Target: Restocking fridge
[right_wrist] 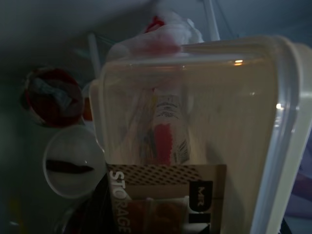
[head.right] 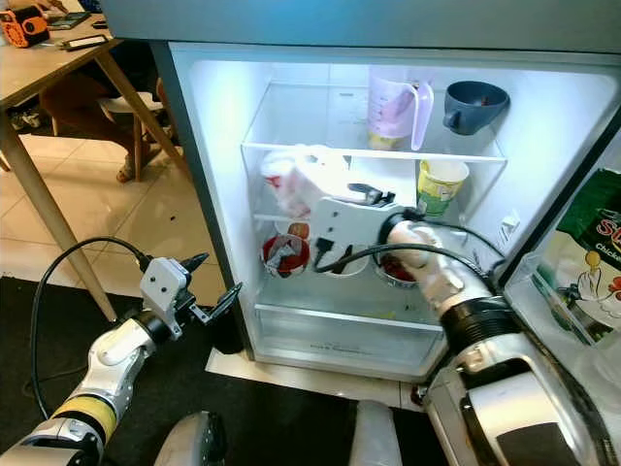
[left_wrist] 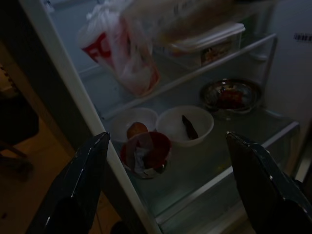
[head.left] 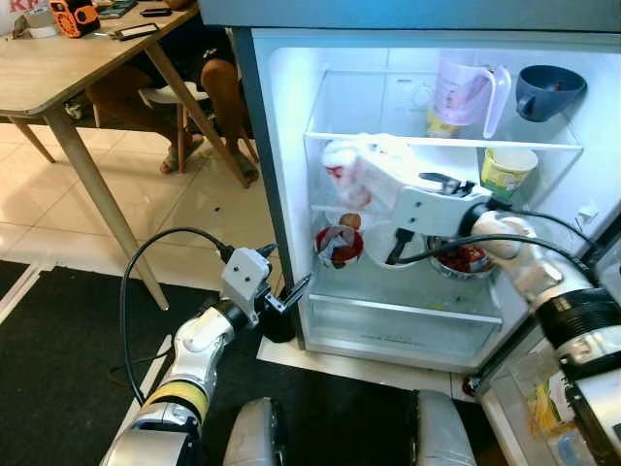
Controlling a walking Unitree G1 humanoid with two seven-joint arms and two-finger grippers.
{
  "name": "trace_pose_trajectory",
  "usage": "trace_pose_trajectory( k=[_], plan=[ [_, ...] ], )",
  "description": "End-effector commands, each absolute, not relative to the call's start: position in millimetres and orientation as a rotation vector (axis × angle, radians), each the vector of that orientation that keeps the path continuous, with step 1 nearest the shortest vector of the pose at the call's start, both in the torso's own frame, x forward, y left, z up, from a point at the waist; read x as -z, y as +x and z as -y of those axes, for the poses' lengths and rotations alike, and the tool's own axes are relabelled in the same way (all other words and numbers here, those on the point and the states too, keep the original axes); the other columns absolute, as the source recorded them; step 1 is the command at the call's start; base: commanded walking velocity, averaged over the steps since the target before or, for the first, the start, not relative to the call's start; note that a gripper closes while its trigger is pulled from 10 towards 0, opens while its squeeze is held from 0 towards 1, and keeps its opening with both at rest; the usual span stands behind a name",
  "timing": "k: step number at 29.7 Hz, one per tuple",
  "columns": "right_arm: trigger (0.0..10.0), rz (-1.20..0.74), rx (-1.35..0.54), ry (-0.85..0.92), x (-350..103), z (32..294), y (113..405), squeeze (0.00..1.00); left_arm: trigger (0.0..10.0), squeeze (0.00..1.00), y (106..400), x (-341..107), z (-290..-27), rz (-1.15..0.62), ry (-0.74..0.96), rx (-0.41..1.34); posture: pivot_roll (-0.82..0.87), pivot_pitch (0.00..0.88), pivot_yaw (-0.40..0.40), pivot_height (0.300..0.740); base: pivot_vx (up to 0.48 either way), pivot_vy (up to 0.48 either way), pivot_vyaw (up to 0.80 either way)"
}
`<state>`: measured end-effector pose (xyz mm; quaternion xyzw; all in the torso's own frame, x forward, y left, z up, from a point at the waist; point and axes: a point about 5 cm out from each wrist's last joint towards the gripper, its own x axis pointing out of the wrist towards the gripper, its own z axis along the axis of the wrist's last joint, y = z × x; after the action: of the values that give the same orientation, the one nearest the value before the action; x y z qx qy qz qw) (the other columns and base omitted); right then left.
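Observation:
The fridge (head.left: 291,252) stands open and lit. My right gripper (head.left: 393,189) reaches onto the middle shelf, shut on a clear plastic storage container (right_wrist: 195,122) with a black "STORAGE" label; its fingers are mostly hidden behind the box. A white plastic bag with red print (head.left: 340,170) lies just to the left of the container (head.right: 320,180). My left gripper (head.left: 283,272) hangs open and holds nothing, low outside the fridge's left wall, with its fingers (left_wrist: 78,190) spread wide toward the lower shelf.
The top shelf holds a pink jug (head.left: 461,92) and a dark bowl (head.left: 548,89). A green cup (head.left: 507,170) stands at the middle right. Below sit a red bowl (head.left: 340,245), a white bowl (left_wrist: 187,126) and a metal bowl (head.left: 464,257). A wooden table (head.left: 58,68) and a seated person (head.left: 218,87) are at the left.

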<state>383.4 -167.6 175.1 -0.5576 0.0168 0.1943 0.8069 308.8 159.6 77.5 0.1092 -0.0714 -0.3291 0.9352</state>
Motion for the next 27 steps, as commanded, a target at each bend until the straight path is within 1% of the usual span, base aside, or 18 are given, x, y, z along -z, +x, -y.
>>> trace_pose_trajectory(
  k=[1, 11, 13, 18, 27],
  plan=[
    [10.0, -0.015, -0.37, -1.223, -182.2, 166.2, 387.9, 0.0, 10.0, 0.0, 311.0, -82.9, -157.4, 0.174, 0.222, 0.68, -0.04, 0.0, 0.035, 0.58, 0.0, 0.0, 0.0],
    [10.0, -0.043, -0.311, -1.245, -179.4, 170.7, 390.3, 0.0, 10.0, 0.0, 312.5, -87.2, -156.2, 0.194, 0.219, 0.684, -0.04, 0.0, 0.036, 0.58, 0.0, 0.0, 0.0],
    [10.0, -0.06, -0.247, -1.268, -178.7, 176.2, 392.7, 0.0, 10.0, 0.0, 313.5, -89.9, -152.9, 0.209, 0.216, 0.694, -0.04, 0.0, 0.036, 0.58, 0.0, 0.0, 0.0],
    [10.0, -0.069, -0.207, -1.285, -176.7, 178.9, 394.7, 0.0, 10.0, 0.0, 314.6, -93.0, -150.5, 0.224, 0.214, 0.703, -0.04, 0.0, 0.039, 0.58, 0.0, 0.0, 0.0],
    [10.0, -0.043, -0.156, -1.302, -166.1, 169.3, 397.9, 0.0, 10.0, 0.0, 318.4, -106.6, -146.1, 0.284, 0.215, 0.722, -0.03, 0.0, 0.048, 0.58, 0.0, 0.0, 0.0]
  ],
)
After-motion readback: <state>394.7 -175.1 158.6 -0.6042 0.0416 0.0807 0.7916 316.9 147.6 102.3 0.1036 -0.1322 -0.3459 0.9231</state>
